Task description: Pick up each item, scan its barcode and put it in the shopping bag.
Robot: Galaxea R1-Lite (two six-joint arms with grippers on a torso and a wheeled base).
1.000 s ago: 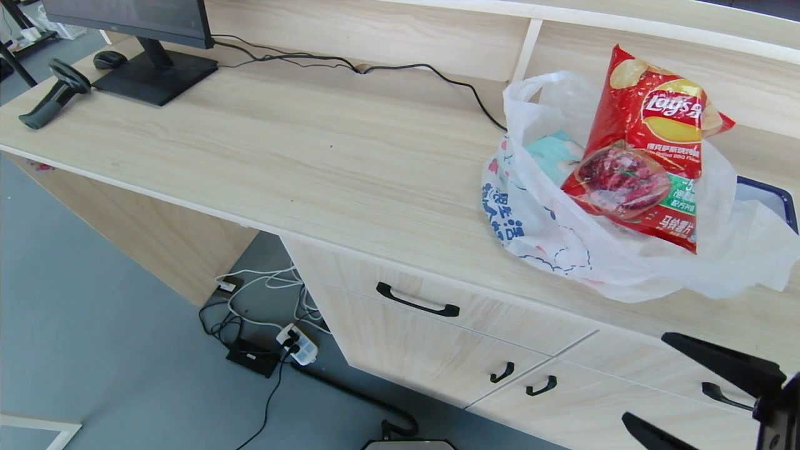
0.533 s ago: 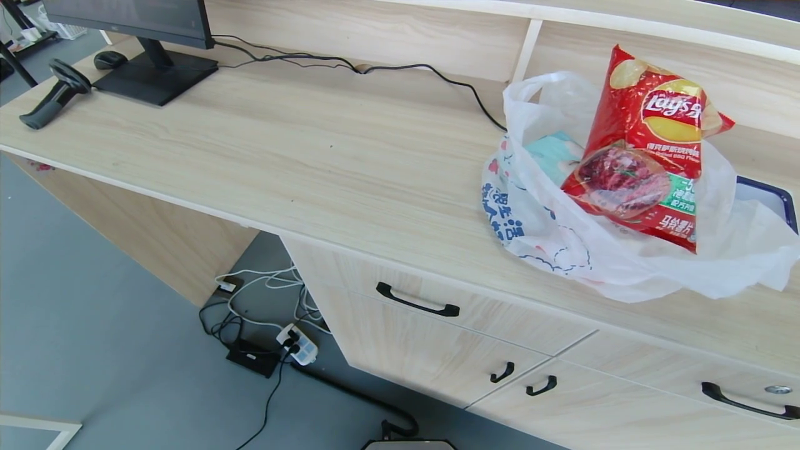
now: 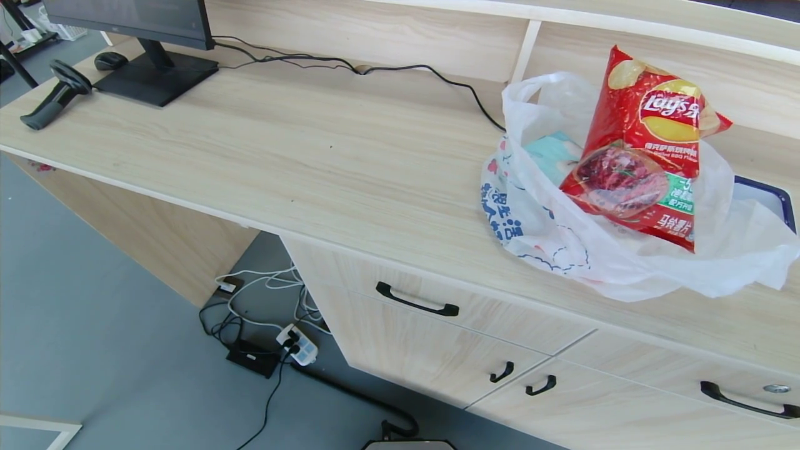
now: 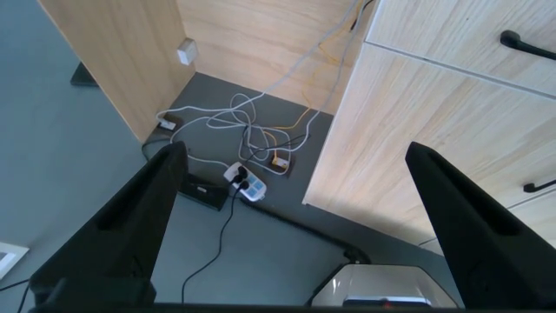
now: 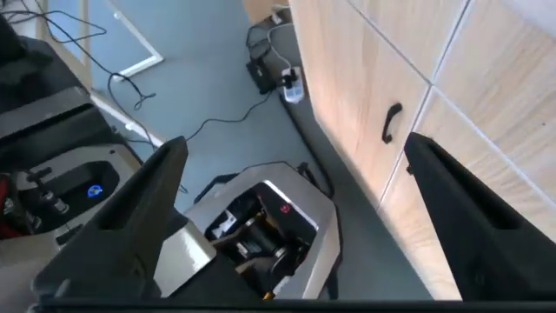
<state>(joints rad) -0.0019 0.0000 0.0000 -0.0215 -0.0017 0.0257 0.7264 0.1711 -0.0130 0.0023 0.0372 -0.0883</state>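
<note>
Two claws hang wide and empty: left claw [image 4: 295, 152], right claw [image 5: 295, 143]. The chip bag [image 3: 644, 144] sits in the shopping bag [image 3: 550, 250] on the surface [image 3: 312, 156]. Bagging seems finished, so next seek any unscanned item.

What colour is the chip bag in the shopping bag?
The chip bag is mainly red; see head view.
</note>
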